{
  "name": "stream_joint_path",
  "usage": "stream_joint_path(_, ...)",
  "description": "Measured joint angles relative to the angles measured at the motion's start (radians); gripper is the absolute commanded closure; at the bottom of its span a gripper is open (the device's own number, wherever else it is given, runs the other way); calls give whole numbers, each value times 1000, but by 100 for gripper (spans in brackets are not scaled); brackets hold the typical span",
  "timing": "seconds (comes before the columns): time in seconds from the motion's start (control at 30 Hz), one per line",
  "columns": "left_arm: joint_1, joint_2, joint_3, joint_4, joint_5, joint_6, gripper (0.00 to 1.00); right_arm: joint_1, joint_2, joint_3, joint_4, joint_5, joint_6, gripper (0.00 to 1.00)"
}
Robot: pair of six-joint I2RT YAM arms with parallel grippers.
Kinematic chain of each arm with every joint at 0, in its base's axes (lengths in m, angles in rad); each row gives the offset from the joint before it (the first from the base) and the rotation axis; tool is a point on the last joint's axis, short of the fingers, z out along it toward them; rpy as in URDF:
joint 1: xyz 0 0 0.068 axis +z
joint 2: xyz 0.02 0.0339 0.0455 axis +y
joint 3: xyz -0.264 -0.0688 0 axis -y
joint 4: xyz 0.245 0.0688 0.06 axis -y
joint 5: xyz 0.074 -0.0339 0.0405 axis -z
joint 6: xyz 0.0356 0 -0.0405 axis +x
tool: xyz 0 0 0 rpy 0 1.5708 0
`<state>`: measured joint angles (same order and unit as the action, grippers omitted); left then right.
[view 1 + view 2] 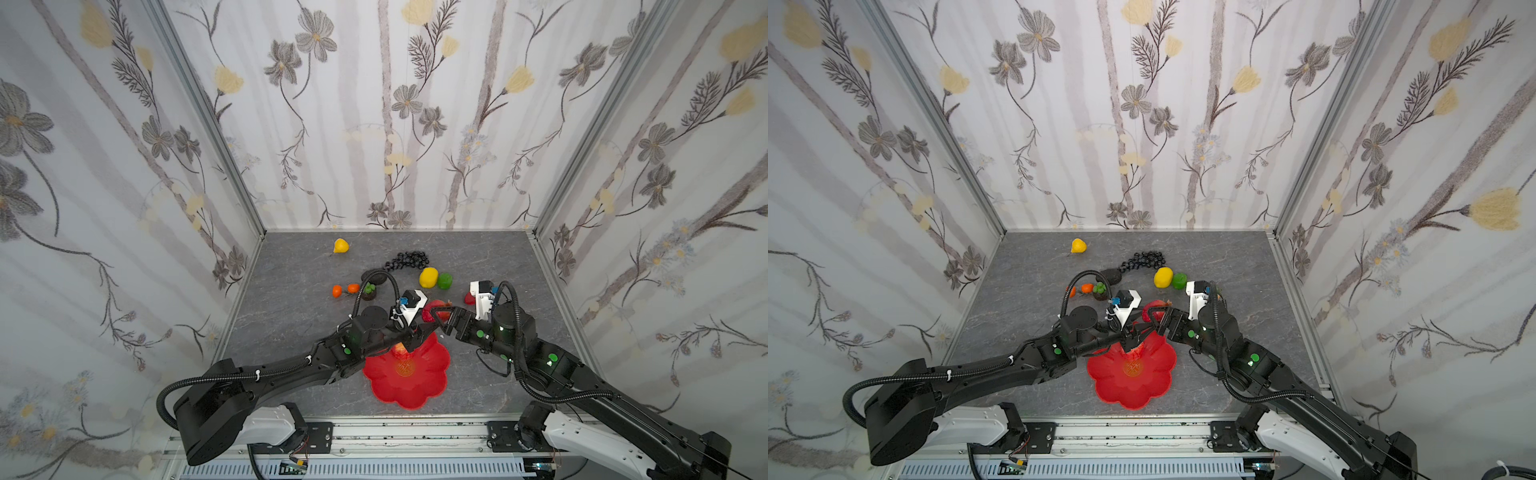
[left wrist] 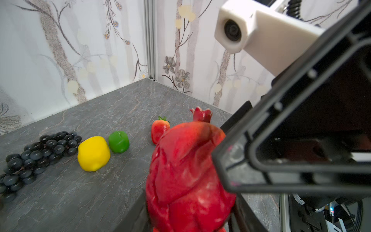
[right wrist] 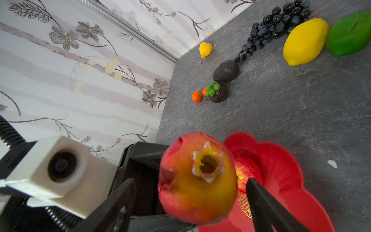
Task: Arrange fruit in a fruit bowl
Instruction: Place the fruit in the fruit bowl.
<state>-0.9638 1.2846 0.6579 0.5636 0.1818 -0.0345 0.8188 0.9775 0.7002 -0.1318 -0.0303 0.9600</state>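
The fruit bowl holds one apple. Above its far rim the left end effector grips a pomegranate, with the right end effector open around it. An early release could drop it on the tabletop, toward the lemon.

A shallow glossy red dish with a scalloped petal rim is set near the front, and a red-and-yellow apple is seen inside its far part. A large red pomegranate is held up just beyond the far rim, crown turned away. Farther back are scattered a red strawberry, a yellow lemon touching a green fruit, a dark grape bunch, a black avocado, a brown green-leafed fruit, two small oranges and a lone yellow pear.
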Motion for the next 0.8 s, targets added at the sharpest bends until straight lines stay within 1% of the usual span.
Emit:
stream_joint_path(0.13, -11, -1, 0, -2, 3, 13, 59, 0, 12, 0, 0, 0, 0, 24)
stream_joint_path(0.37, -16, -5, -2, -7, 2, 24, 56, 1, 19, 1, -5, 6, -5, 39)
stream_joint_path(0.53, -17, -6, -4, -3, -2, 27, 51, 3, 26, 15, -19, 8, -16, 47)
stream_joint_path(0.63, -17, -9, -7, -1, -1, 31, 42, 11, 32, 27, -37, 14, -31, 49)
stream_joint_path(0.7, -18, -14, -9, -8, -1, 35, 30, 21, 37, 37, -49, 26, -55, 49)
stream_joint_path(0.73, -18, -21, -10, -15, 0, 35, 26, 26, 41, 43, -53, 34, -57, 49)
stream_joint_path(0.8, -19, -53, -17, -48, -3, 35, 12, 39, 51, 56, -64, 50, -85, 50)
